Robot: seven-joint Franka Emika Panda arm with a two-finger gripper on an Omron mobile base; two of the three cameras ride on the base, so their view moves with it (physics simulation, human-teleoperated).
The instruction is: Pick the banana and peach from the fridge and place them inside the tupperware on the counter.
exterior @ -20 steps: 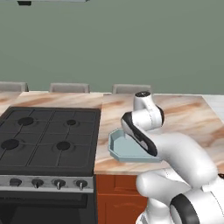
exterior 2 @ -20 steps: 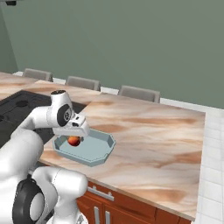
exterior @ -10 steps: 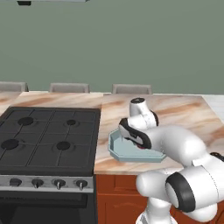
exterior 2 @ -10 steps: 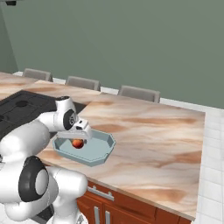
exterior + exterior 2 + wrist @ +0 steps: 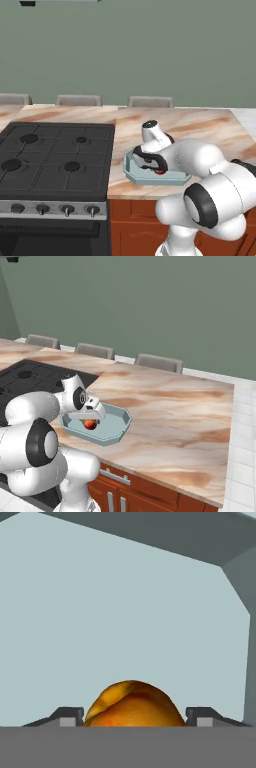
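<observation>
The peach (image 5: 132,704), a small orange-red fruit, sits between my gripper's (image 5: 134,718) two dark finger tips, which press against its sides. The gripper (image 5: 90,420) is down inside the pale blue-grey tupperware (image 5: 123,424), low over its floor, and the peach (image 5: 90,425) shows red under the hand. From the left, the gripper (image 5: 153,167) and a bit of the peach (image 5: 159,172) lie within the tupperware (image 5: 130,171). The tupperware stands on the marbled counter (image 5: 175,406) near its front edge. The banana and the fridge are out of view.
A black gas stovetop (image 5: 50,155) adjoins the counter (image 5: 200,130) on the left, close beside the tupperware. Three grey chair backs (image 5: 159,362) line the counter's far side. Red-brown cabinets with silver handles (image 5: 112,475) run below.
The hand has sunk lower into the tupperware with the peach in it, and the arm's elbow has risen higher. The views themselves have not shifted.
</observation>
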